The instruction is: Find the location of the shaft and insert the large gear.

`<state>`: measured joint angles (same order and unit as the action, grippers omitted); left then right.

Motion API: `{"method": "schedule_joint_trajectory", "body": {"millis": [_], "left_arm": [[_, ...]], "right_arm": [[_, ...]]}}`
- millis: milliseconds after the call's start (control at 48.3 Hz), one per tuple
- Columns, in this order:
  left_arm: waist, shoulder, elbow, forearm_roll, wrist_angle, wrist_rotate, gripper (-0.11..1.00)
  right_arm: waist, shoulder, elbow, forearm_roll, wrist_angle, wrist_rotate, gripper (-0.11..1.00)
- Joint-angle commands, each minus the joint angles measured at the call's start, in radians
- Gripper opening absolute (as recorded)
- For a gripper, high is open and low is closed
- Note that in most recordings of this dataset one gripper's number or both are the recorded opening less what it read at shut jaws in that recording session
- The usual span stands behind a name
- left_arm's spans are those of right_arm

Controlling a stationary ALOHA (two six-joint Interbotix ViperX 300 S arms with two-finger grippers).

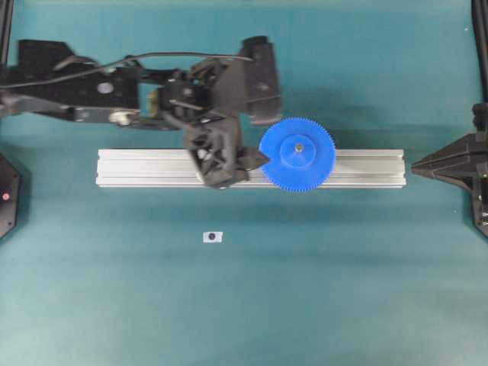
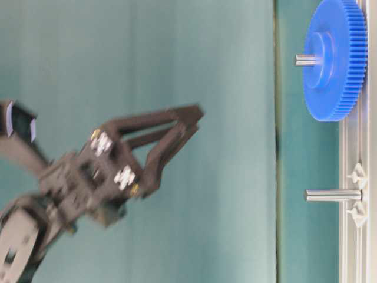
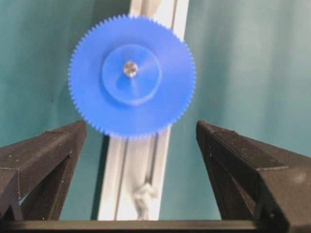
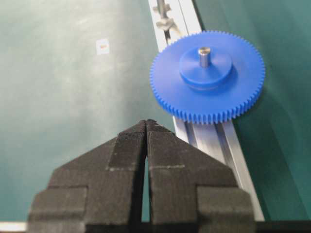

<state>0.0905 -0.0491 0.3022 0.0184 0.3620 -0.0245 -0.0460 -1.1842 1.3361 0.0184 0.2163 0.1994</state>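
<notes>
A bright blue plastic toothed gear [image 1: 297,154] sits flat on a long silver aluminium rail [image 1: 145,168] lying across a teal table mat [image 1: 244,297], its raised round hub threaded over a slim grey metal shaft [image 4: 204,56] whose tip pokes up through the centre hole. The gear is wider than the rail and overhangs both edges. The black left gripper [image 3: 141,136] hangs above the rail just beside the gear, its two fingers spread wide apart and holding nothing; the table-level view shows it well clear of the rail. A second grey metal pin [image 2: 333,194] stands further along the rail between small translucent brackets [image 2: 357,175]. The black right gripper [image 4: 146,127] rests off the rail's far end, fingers pressed together and empty. A small white tag [image 1: 213,237] lies on the mat near the rail.
</notes>
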Motion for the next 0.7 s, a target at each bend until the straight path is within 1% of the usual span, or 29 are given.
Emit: {"method": "schedule_joint_trajectory", "body": {"millis": [0, 145, 248, 372, 496, 683], "left_arm": [[-0.012, -0.06, 0.031, 0.002, -0.04, 0.003, 0.94], [-0.028, -0.101, 0.086, 0.002, -0.109, -0.005, 0.94], [-0.041, -0.127, 0.127, 0.003, -0.175, 0.012, 0.94], [-0.048, -0.144, 0.179, 0.003, -0.199, 0.009, 0.94], [-0.054, -0.178, 0.204, 0.003, -0.21, -0.005, 0.94], [-0.054, -0.242, 0.264, 0.003, -0.298, -0.008, 0.94]], "right_arm": [[-0.002, 0.008, -0.011, 0.0, -0.006, 0.009, 0.02], [-0.002, 0.008, -0.012, 0.0, -0.005, 0.009, 0.02], [-0.002, 0.008, -0.012, 0.0, -0.005, 0.009, 0.02], [-0.002, 0.008, -0.011, 0.0, -0.005, 0.009, 0.02], [-0.002, 0.008, -0.011, 0.0, -0.005, 0.009, 0.02], [-0.002, 0.006, -0.011, 0.0, -0.005, 0.009, 0.02]]}}
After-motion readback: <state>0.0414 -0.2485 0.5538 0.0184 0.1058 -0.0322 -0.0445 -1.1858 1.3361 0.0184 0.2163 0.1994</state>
